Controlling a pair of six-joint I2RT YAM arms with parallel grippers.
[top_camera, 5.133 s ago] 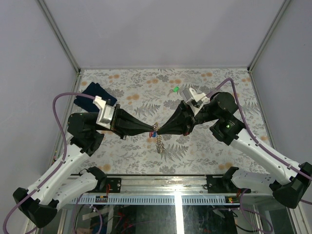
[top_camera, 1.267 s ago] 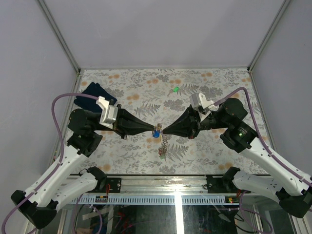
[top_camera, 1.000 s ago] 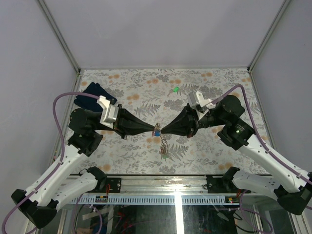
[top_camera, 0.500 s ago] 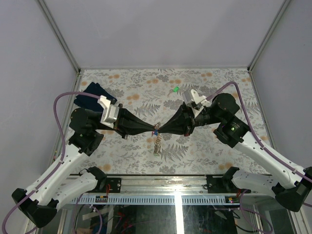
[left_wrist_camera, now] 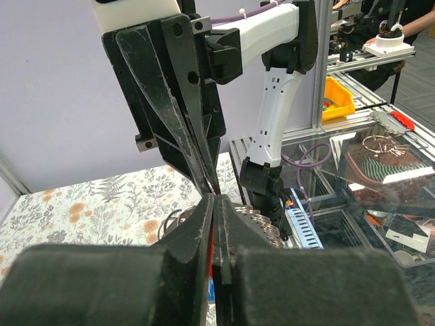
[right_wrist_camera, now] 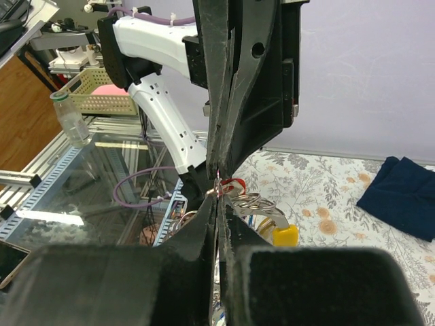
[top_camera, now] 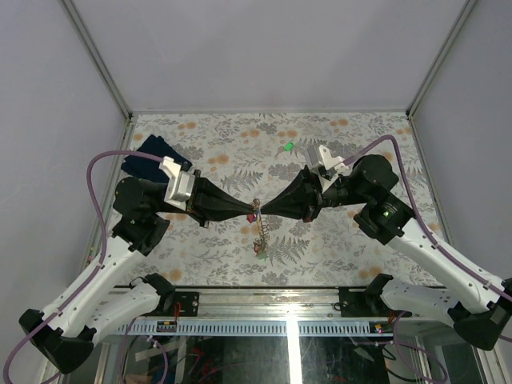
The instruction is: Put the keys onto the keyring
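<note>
Both jaws fully closed, tips meeting nose to nose above mid-desk (top_camera: 360, 136). Left gripper (top_camera: 246, 210) pinches what looks like the red key (right_wrist_camera: 234, 185) (red sliver shows between its fingers). Right gripper (top_camera: 263, 212) nips the keyring (right_wrist_camera: 253, 201), chain (top_camera: 260, 236) dangling, yellow key (right_wrist_camera: 285, 236) just under it. Green key (top_camera: 287, 147) lies well apart on the desk, blue cloth (top_camera: 152, 158) far left.
</note>
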